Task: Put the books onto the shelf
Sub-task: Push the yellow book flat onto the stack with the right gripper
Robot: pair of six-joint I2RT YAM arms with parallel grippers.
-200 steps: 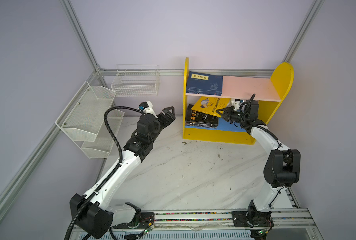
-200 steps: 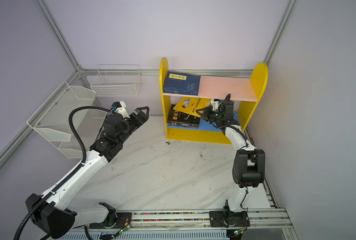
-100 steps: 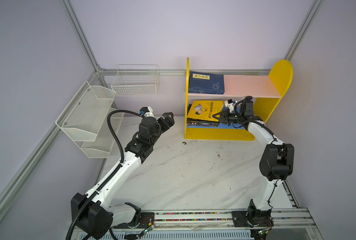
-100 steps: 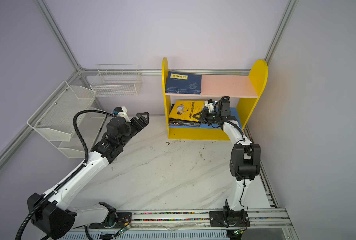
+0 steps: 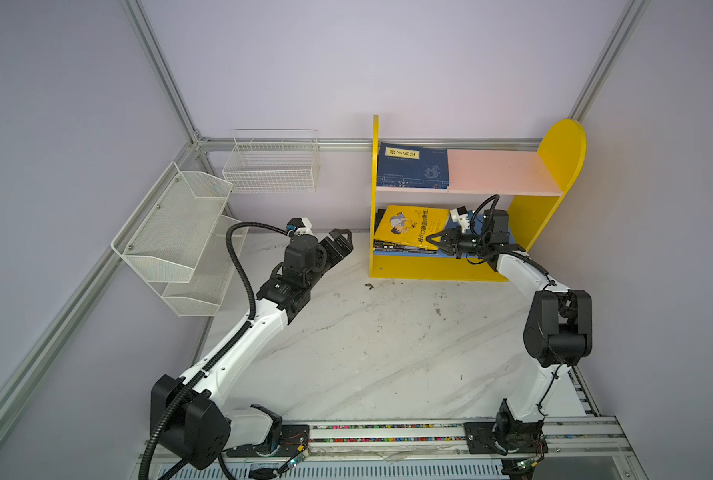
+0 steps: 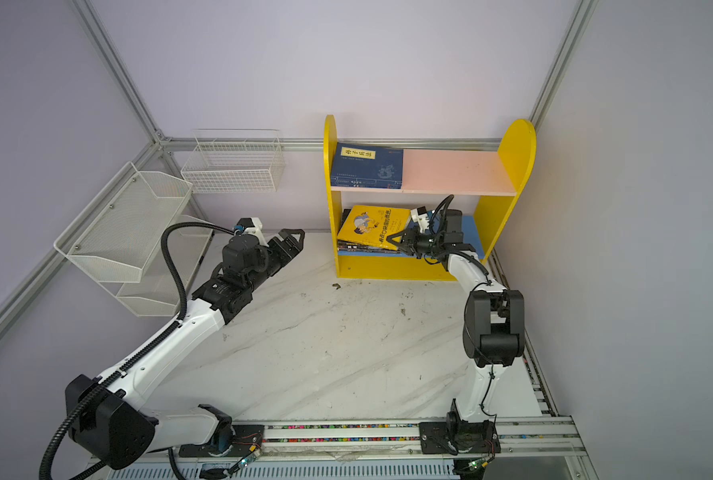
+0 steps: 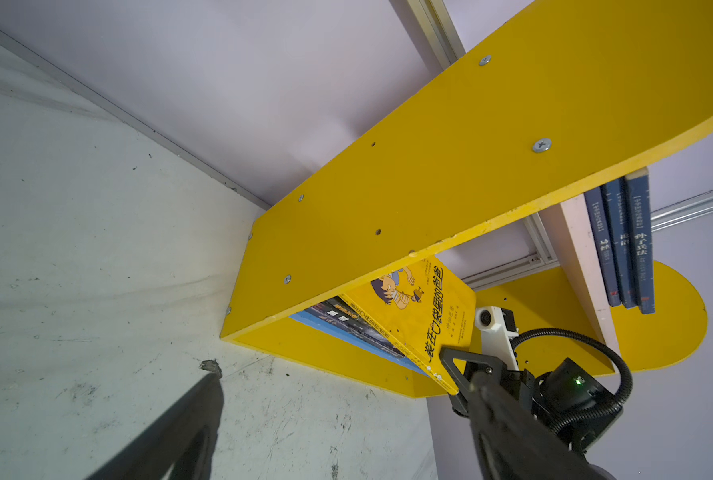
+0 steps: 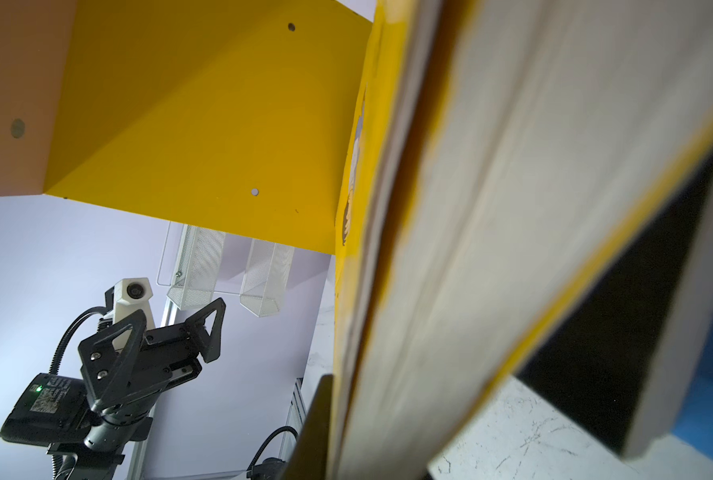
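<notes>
Far left, on the wall: a white mesh rack with two bins, and next to it a white wire basket.

Next, the left tool, up in the air over the tabletop, fingers wide apart, nothing between them, pointing toward the shelf.

On the tabletop, just in front of the shelf: one small dark crumb.

At the back, against the wall: the shelf with its yellow sides.
- On the pink top board, at the left end: navy books in a flat pile, a yellow label on the top one. Three spines there in the left wrist view.
- On the blue bottom board, at the left end: a pile of dark books, with the yellow book on top, a cartoon boy on its cover. Right side of the yellow book lifted a little off the dark ones.

Last, the right tool, in under the pink board, pinched tight on the right front corner of the yellow book.
</notes>
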